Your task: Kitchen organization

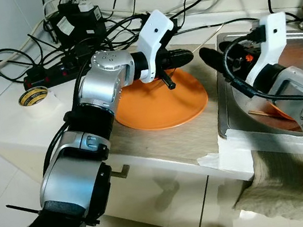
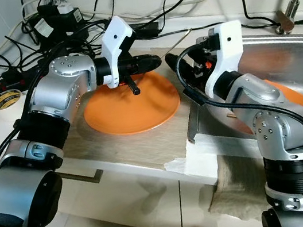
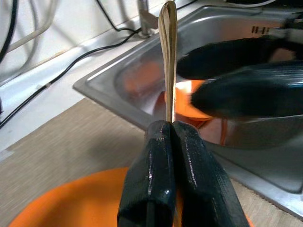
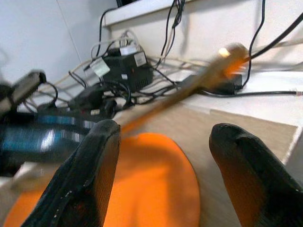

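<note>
Left gripper [image 3: 171,142] clamped on thin metal utensil [image 3: 168,56], over orange plate [image 1: 161,103] on counter. Utensil's long axis runs straight toward sink [image 1: 301,36]. Right gripper [image 4: 163,137] faces it, fingers spread, just beside utensil's free end — handover looks likely.

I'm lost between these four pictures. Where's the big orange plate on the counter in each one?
Left eye view: the orange plate lies in the centre, under the left gripper, which is shut on a thin metal utensil.
Right eye view: left of centre, beside the sink.
Left wrist view: beneath the black fingers.
Right wrist view: seen through the open right gripper.
Shared landmark: the beige countertop it rests on.
</note>
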### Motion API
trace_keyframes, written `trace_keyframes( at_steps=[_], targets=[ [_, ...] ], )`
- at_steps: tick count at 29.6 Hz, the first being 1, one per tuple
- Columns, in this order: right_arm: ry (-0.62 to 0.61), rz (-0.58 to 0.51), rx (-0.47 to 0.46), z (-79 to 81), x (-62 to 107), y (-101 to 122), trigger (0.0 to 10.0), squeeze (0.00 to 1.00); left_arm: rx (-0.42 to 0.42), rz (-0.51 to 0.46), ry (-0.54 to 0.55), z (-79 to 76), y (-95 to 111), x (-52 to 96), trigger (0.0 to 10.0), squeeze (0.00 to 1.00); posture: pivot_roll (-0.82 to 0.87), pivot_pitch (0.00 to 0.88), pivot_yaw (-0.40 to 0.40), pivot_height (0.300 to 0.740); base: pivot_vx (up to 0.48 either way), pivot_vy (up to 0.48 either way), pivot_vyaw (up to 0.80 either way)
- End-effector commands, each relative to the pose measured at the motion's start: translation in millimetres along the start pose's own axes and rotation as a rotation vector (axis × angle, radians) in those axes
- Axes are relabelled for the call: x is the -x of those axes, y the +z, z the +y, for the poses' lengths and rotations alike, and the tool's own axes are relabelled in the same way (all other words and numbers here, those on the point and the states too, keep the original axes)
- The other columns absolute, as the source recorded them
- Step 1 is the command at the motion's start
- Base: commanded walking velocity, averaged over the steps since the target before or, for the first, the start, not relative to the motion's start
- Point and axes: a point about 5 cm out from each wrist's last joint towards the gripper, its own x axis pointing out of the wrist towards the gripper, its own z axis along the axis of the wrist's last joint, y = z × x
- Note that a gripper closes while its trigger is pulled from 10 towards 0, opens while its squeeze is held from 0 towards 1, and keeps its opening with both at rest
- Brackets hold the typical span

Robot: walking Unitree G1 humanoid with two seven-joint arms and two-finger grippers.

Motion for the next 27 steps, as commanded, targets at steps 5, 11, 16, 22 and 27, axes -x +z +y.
trace_keyframes(
  at_steps=[5, 11, 16, 22, 27],
  targets=[
    [-0.008, -0.051, -0.003, 3.1, -6.5, 8.1, 10.0, 0.00, -0.009, -0.010, -0.033, -5.4, 2.5, 0.8, 0.0, 0.00, -0.12, 0.000, 0.066, 0.740, 0.000, 0.000, 0.00],
    [-0.036, -0.080, -0.033, 3.1, -13.3, 7.4, 10.0, 0.00, 0.006, -0.016, -0.061, -15.3, -1.3, 1.8, 0.0, 0.00, -0.11, 0.000, 0.068, 0.740, 0.000, 0.000, 0.00],
    [-0.040, -0.074, -0.030, 3.8, -16.6, 2.8, 10.0, 0.00, 0.007, -0.029, -0.081, -22.2, 1.0, 2.8, 0.0, 0.00, -0.11, 0.000, 0.065, 0.740, 0.000, 0.000, 0.00],
    [-0.051, -0.070, -0.036, 4.6, -20.6, -1.6, 10.0, 0.00, 0.001, -0.042, -0.082, -24.7, 5.5, 4.7, 0.0, 0.00, -0.11, 0.000, 0.065, 0.740, 0.000, 0.000, 0.00],
    [-0.053, -0.056, -0.016, 4.9, -21.4, -5.5, 3.3, 0.00, 0.003, -0.035, -0.070, -24.4, 4.1, 5.5, 0.0, 0.00, -0.11, 0.000, 0.064, 0.740, 0.000, 0.000, 0.00]
  ],
)
